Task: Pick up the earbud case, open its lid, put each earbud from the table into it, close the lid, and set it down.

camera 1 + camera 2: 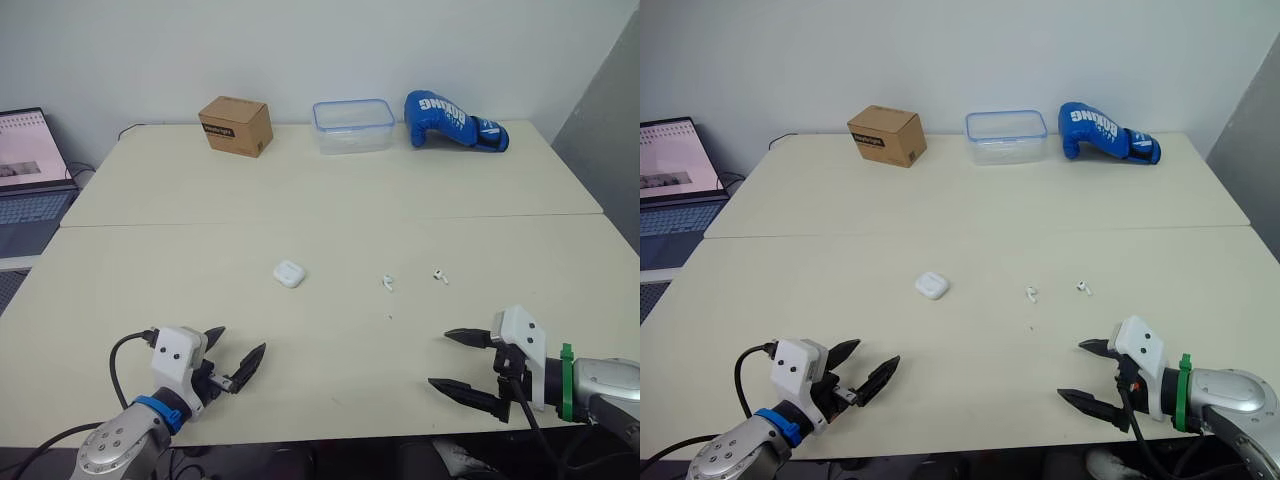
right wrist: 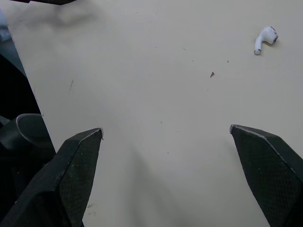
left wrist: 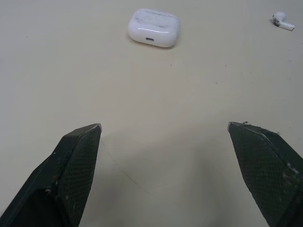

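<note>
Earbud case (image 1: 289, 273): 1. Earbuds (image 1: 387, 283) (image 1: 439, 275): 2. Cardboard box (image 1: 236, 126): 1. Clear plastic container (image 1: 353, 126): 1. Blue boxing glove (image 1: 455, 120): 1. Laptop (image 1: 30, 170): 1.

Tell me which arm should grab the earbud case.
Left. The small white rounded earbud case lies just ahead of the open left pincer; the open right pincer sits clearly farther from it.

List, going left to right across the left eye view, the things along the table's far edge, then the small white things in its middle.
Far edge: cardboard box → clear plastic container → blue boxing glove. Middle: earbud case → left earbud → right earbud.
</note>
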Controlling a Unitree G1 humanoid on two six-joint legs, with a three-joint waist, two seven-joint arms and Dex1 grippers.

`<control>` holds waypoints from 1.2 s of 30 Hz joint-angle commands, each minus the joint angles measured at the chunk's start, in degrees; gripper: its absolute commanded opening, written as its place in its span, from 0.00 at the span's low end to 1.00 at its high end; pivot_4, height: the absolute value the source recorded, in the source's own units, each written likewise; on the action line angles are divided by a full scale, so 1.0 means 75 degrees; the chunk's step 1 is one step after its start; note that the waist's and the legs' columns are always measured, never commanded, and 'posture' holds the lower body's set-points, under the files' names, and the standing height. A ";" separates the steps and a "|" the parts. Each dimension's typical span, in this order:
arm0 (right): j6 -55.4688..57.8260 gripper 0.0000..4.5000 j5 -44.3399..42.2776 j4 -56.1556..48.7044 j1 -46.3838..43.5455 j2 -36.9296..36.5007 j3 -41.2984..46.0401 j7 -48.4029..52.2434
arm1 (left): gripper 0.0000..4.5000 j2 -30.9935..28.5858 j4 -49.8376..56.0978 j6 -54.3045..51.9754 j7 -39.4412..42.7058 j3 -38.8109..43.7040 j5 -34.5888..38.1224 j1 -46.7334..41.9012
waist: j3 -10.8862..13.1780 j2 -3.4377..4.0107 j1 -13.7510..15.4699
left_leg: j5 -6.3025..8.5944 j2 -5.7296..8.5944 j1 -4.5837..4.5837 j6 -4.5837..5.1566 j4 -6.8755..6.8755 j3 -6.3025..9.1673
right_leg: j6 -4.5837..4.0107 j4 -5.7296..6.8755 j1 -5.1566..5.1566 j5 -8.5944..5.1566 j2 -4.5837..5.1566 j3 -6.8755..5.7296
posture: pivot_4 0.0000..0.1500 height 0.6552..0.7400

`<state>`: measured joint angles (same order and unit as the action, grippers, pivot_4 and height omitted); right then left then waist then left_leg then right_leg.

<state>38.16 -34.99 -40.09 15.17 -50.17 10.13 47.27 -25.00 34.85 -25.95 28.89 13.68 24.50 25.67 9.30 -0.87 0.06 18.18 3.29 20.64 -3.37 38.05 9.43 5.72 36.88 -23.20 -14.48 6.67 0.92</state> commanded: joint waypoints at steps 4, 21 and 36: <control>-0.0170 1.00 0.0053 -0.0013 -0.0056 -0.0005 0.0108 0.0068 | 0.99 0.0010 -0.0024 0.0079 -0.0033 0.0038 0.0043 -0.0106 | 0.0000 0.0000 0.0001 | 0.0000 0.0000 0.0000 0.0000 0.0000 0.0001 | 0.0000 0.0000 0.0000 0.0000 0.0000 -0.0001 | 1.00 0.89; -0.0774 1.00 0.0430 0.0792 -0.1473 -0.0207 -0.0166 0.0700 | 0.99 -0.0848 -0.0795 -0.0594 0.0394 -0.0495 0.0004 -0.2041 | -0.0001 0.0003 -0.0015 | -0.0001 -0.0001 -0.0012 -0.0001 0.0003 -0.0001 | 0.0000 0.0012 0.0004 0.0001 -0.0003 -0.0002 | 1.00 0.89; -0.1218 1.00 0.0810 0.1258 -0.2418 -0.0364 -0.0324 0.1217 | 0.99 -0.0488 -0.3507 0.0773 0.1050 -0.1359 -0.0660 -0.4236 | 0.0000 0.0001 -0.0023 | -0.0020 0.0002 0.0001 -0.0035 0.0003 0.0003 | 0.0000 0.0002 -0.0005 0.0002 -0.0001 -0.0002 | 1.00 0.89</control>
<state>30.42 -29.50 -29.33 -2.95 -52.28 7.13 56.27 -29.14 9.29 -22.71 36.87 3.82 20.67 -4.83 9.30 -0.87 -0.11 18.03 3.30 20.65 -3.64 38.07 9.45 5.72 36.90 -23.24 -14.47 6.67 0.91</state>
